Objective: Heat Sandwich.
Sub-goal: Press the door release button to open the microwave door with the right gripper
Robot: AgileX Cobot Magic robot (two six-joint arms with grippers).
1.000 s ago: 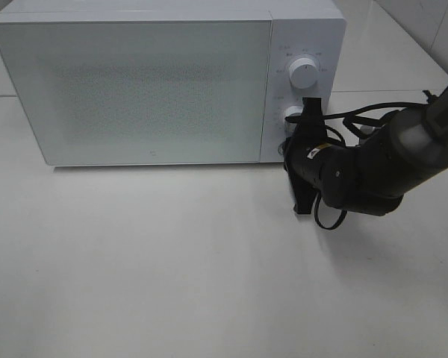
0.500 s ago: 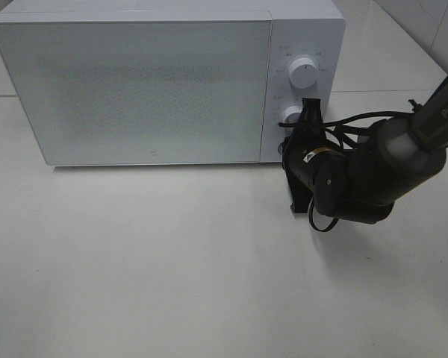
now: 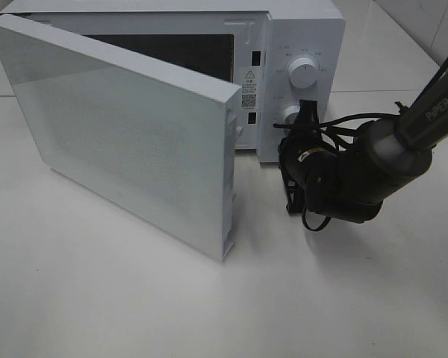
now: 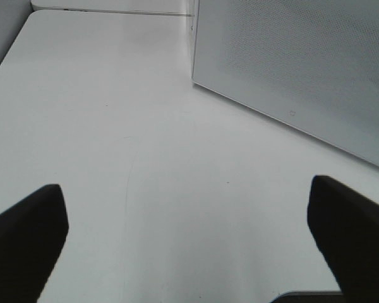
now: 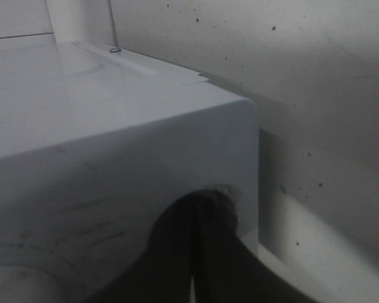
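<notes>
The microwave stands at the back of the table, and its door stands part open, hinged on the left of the overhead view with its free edge out over the table. Behind the door I see only a narrow strip of the cavity, and it is dark. I cannot tell whether the sandwich is inside, and no view shows it anywhere else.

My right claw is up against the control panel, below the lower knob and well under the upper knob. In its wrist view the dark fingers lie pressed together with only a thin slit between them, holding nothing, and their tips touch the white panel face.

My left claw is spread wide and holds nothing. One dark fingertip shows in each lower corner of its wrist view, over bare table, and the perforated door is ahead of it.
</notes>
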